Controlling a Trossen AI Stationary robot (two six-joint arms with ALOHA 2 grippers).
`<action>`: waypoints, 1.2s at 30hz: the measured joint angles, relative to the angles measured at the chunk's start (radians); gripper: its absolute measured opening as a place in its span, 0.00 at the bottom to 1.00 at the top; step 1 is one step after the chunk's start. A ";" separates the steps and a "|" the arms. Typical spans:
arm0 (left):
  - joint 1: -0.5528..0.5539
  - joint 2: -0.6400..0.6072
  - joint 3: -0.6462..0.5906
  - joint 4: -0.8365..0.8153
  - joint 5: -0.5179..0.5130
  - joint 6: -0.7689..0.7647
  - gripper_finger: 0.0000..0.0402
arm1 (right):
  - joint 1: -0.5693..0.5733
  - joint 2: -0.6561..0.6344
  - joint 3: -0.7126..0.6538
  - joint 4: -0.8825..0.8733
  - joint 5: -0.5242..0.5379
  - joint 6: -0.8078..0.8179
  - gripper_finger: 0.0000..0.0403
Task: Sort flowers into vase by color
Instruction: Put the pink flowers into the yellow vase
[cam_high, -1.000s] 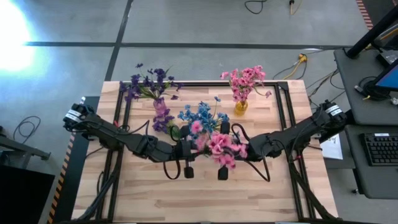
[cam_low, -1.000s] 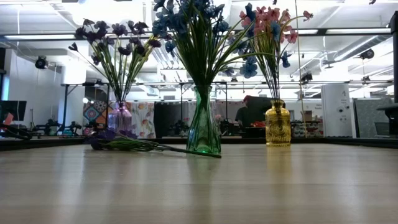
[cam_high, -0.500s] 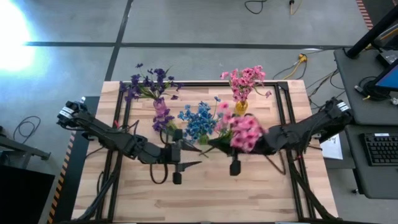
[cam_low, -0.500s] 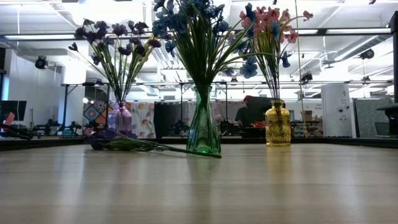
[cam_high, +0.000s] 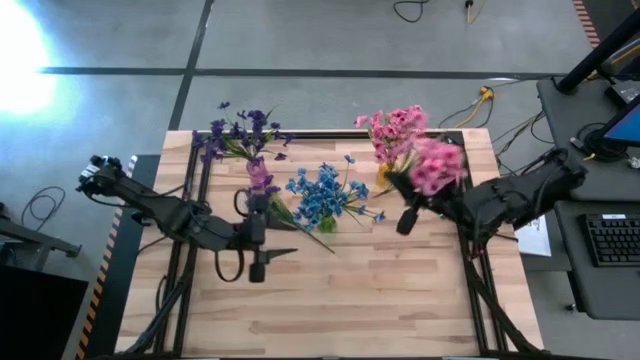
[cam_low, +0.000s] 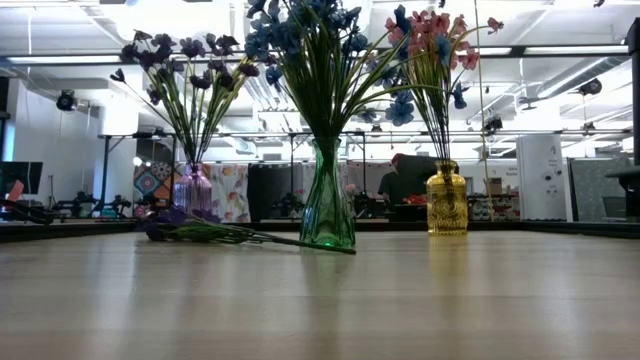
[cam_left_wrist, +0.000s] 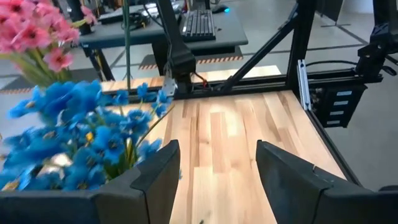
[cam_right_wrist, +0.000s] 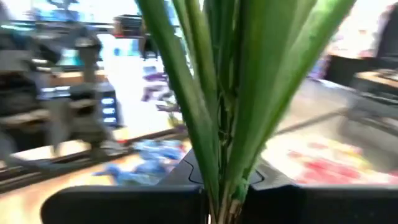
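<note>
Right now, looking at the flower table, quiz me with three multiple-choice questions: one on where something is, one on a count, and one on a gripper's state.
1. Where is the pink flower sprig that has not been put in a vase yet?
A. Lying flat beside the purple vase
B. Held up in the right gripper, near the yellow vase
C. Standing in the green vase

2. How many vases stand on the table?
A. Two
B. Three
C. Five

3. How is the left gripper?
A. Open, holding nothing
B. Shut on a blue sprig
C. Shut on a vase

Answers:
1 B: the high view shows the pink cluster raised at the right gripper, and the right wrist view shows green stems clamped in it.
2 B: the low view shows purple, green and yellow vases.
3 A: the left wrist view shows its fingers apart with bare table between them.
</note>
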 joint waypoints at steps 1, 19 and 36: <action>0.000 -0.011 0.000 -0.018 0.000 -0.006 0.49 | 0.007 -0.010 0.000 -0.032 0.043 0.015 0.03; 0.000 -0.140 0.000 -0.118 -0.018 0.000 0.49 | 0.024 -0.068 -0.148 -0.615 0.386 0.697 0.03; 0.000 -0.168 0.000 -0.121 -0.106 0.067 0.49 | 0.007 -0.082 -0.338 -0.255 0.218 0.599 0.03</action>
